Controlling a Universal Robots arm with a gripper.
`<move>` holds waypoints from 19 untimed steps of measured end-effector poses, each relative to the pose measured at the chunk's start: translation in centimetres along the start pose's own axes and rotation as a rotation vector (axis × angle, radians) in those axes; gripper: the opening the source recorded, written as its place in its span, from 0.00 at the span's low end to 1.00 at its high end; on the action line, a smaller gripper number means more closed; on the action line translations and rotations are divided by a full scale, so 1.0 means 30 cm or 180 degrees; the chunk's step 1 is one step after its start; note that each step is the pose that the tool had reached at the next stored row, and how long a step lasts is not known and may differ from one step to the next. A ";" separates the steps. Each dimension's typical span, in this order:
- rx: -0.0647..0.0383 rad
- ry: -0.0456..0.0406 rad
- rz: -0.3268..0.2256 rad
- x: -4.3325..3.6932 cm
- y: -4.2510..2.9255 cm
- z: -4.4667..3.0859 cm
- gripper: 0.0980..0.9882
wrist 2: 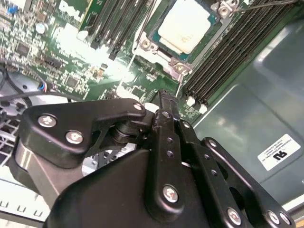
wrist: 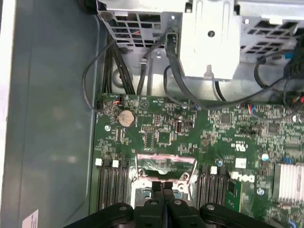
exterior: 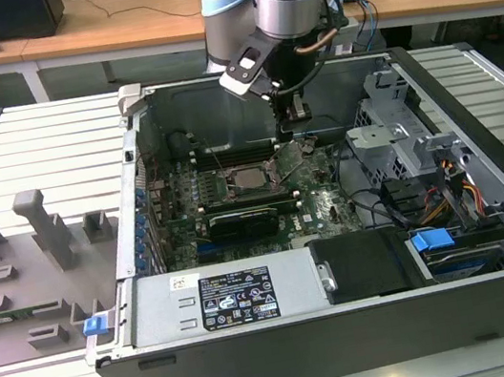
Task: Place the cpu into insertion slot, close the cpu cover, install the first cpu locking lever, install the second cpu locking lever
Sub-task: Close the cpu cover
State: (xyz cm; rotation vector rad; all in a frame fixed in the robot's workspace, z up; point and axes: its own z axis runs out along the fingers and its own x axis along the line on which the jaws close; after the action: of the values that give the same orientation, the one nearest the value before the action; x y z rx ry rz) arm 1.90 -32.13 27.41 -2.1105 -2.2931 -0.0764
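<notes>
gripper (wrist: 162, 184) closed, empty | cpu (wrist 2: 187, 26) in insertion slot (wrist 2: 145, 43), clipped at view edge | cpu cover (wrist: 166, 161) state unclear

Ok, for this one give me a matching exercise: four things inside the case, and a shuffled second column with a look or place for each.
Things:
1. cpu
2. claw
3. coin battery
4. memory slots

Descriptions:
A. round and silvery, lying on the green board
B. long and black, on both sides of the insertion slot
C. square with a pale metal top, sitting in the insertion slot
D. black fingers shut together, over the board

Pairs: 1-C, 2-D, 3-A, 4-B
</notes>
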 end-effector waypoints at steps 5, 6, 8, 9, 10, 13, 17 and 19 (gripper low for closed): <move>0.0004 0.0001 -0.0073 -0.003 0.039 0.002 0.01; 0.0004 0.0001 -0.0073 -0.004 0.045 0.002 0.01; 0.0004 0.0001 -0.0073 -0.004 0.056 0.003 0.01; 0.0004 0.0000 -0.0062 -0.005 0.065 0.004 0.01; 0.0002 0.0001 -0.0041 -0.005 0.075 0.007 0.01; 0.0002 0.0000 -0.0029 -0.008 0.092 0.021 0.01; 0.0001 0.0000 -0.0023 -0.009 0.109 0.033 0.01; 0.0002 0.0000 -0.0023 -0.010 0.115 0.038 0.01</move>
State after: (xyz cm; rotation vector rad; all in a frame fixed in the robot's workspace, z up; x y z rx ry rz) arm 5.40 -32.08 26.31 -2.1021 -2.3006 -0.0760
